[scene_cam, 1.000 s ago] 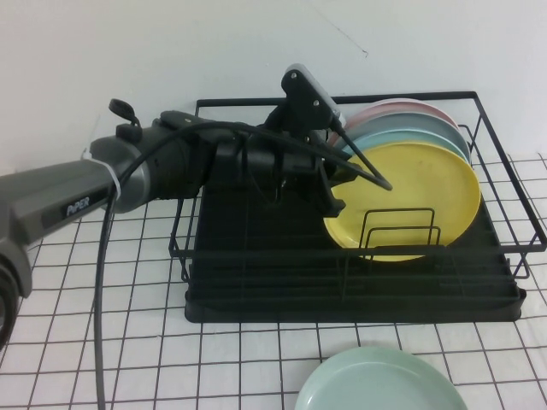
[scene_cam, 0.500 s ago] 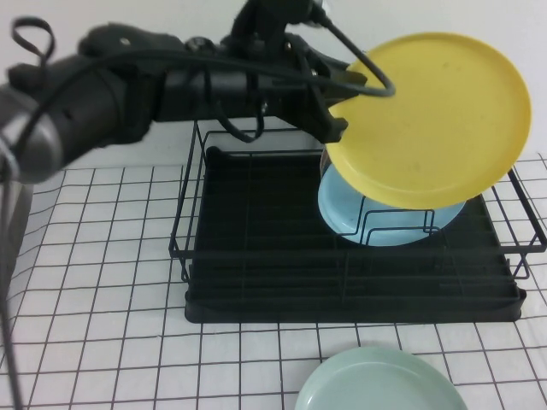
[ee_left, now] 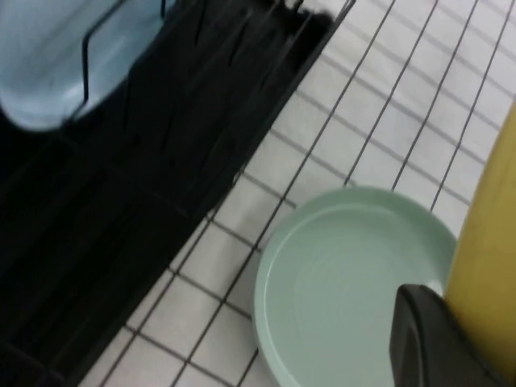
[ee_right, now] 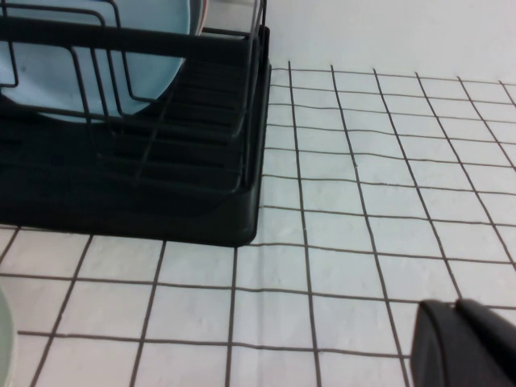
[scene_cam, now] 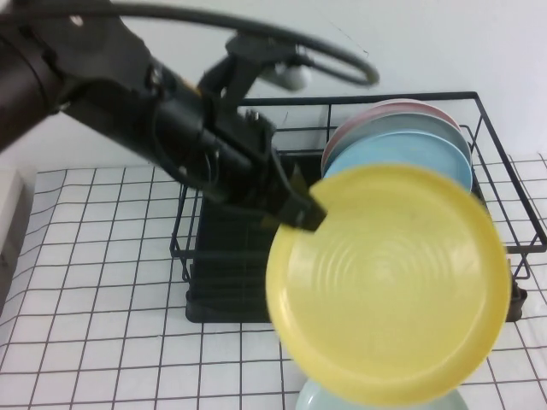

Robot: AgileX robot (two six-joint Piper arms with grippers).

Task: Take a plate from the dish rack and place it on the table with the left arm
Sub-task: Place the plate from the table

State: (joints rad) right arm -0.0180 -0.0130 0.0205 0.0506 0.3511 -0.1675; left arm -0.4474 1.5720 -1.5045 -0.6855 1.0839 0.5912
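My left gripper (scene_cam: 301,213) is shut on the left rim of the bright-yellow plate (scene_cam: 389,282). It holds the plate in the air, clear of the black wire dish rack (scene_cam: 224,282) and in front of it, tilted face-up over the grid-printed table (scene_cam: 85,325). In the left wrist view one dark finger (ee_left: 427,339) lies against the yellow plate's edge (ee_left: 492,242). My right gripper (ee_right: 455,305) is shut and empty, low over the table beside the rack's corner (ee_right: 242,201); it does not show in the high view.
A light-blue plate (scene_cam: 402,154) and a pink one (scene_cam: 402,108) stand in the rack. A pale mint-green plate (ee_left: 339,274) lies on the table in front of the rack, mostly hidden under the yellow plate in the high view (scene_cam: 312,400).
My left arm lifted the yellow plate up out of the rack, then swung it forward and down in front of the rack, over the mint-green plate.
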